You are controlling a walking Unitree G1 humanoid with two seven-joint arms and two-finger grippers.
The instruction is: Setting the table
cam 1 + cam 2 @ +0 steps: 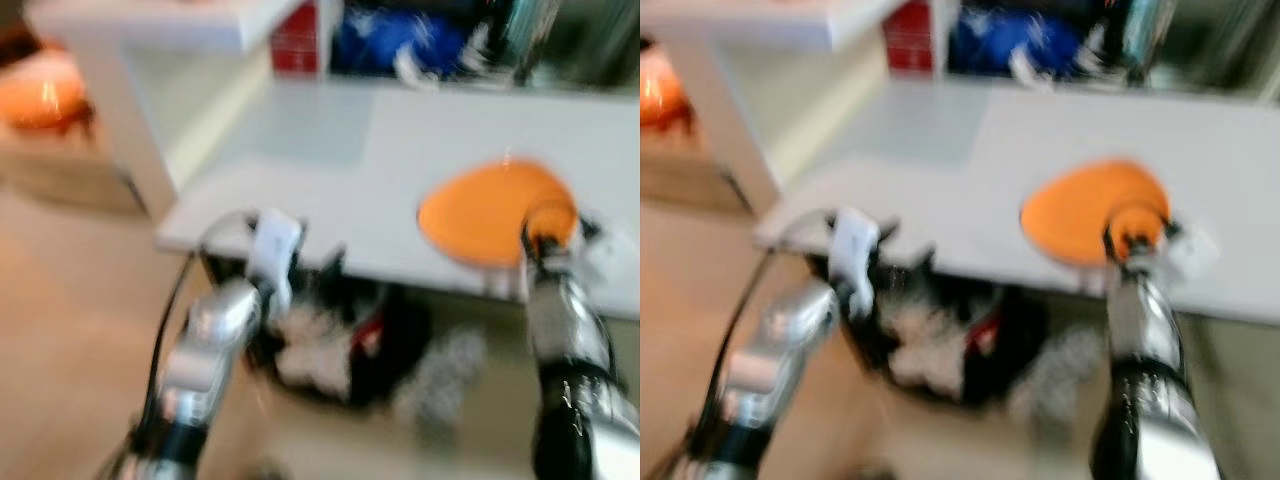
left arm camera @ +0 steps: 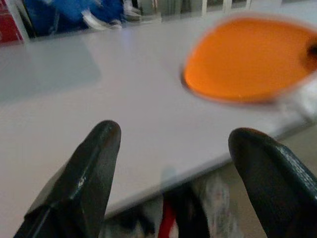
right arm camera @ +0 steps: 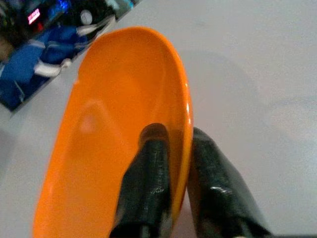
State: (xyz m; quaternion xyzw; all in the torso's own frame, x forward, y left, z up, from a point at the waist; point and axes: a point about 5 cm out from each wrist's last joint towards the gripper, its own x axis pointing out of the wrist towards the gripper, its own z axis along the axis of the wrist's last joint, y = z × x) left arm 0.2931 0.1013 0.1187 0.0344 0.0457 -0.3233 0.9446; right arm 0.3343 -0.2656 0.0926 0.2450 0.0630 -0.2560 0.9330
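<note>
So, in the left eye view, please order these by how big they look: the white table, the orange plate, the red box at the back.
1. White table, clearly the largest.
2. Orange plate, held at its rim by the right gripper.
3. Red box, smallest; it stands farther back and is partly hidden, so its real size is unsure.

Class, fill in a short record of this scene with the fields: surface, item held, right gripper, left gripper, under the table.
surface: white table
item held: round orange plastic plate, above the table's near edge
right gripper: shut on the plate's rim, one finger inside, one outside
left gripper: open, holding nothing, at the table's near edge
under the table: blurred black, white and red bundle, cannot identify
</note>
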